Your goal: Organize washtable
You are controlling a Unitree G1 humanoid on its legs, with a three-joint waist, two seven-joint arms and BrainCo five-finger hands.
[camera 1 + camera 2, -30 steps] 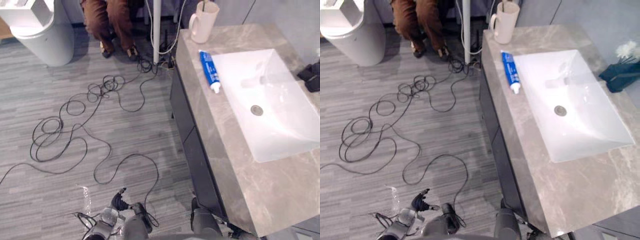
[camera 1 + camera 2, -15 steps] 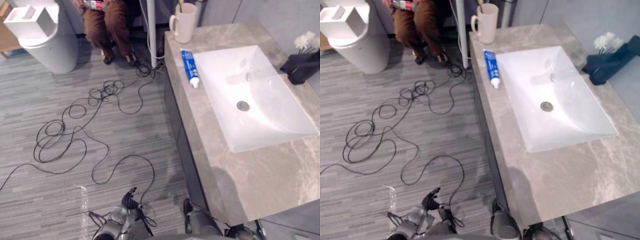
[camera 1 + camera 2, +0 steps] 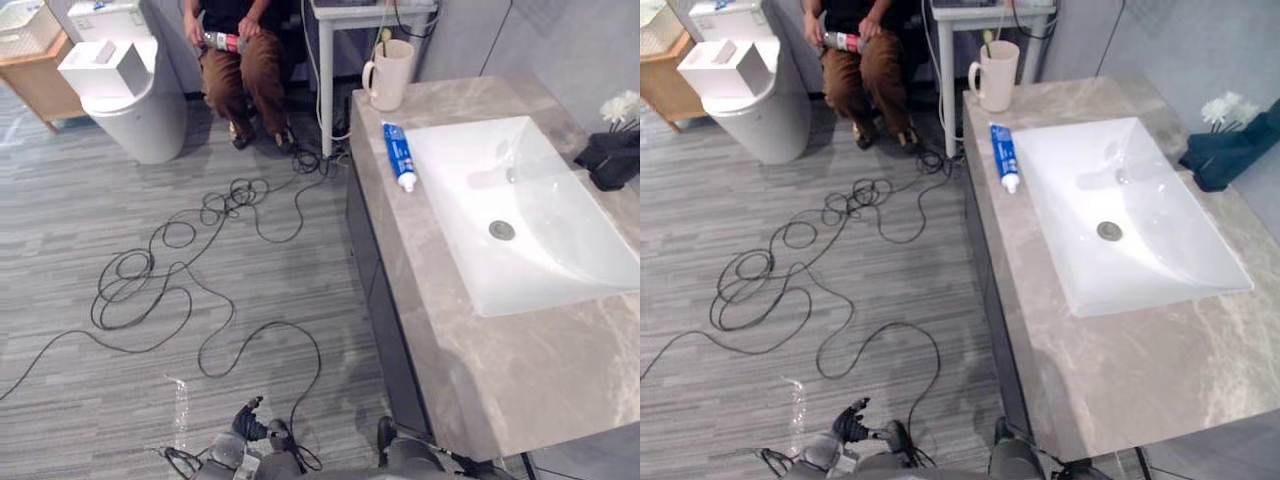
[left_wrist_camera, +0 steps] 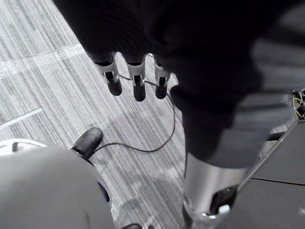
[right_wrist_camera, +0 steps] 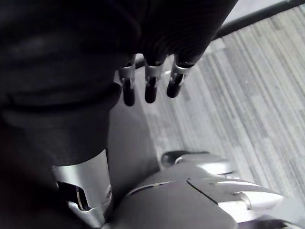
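I am risking a clumsy reach that knocks the tube [image 3: 399,153] off the table [image 3: 520,370] or into the sink [image 3: 560,260], since it is lying loose just beside the sink, near the mug [image 3: 389,74]. My left hand [image 4: 139,86] and right hand [image 5: 150,88] are hanging low over the floor, fingers straight and relaxed, holding and touching nothing.

A bathroom: toilet [image 3: 125,95], white sink [image 3: 535,250] in marble washtable [image 3: 500,385].

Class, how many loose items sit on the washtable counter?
3: a mug at the far left corner, a toothpaste tube beside the sink, a dark flower holder at the right edge.
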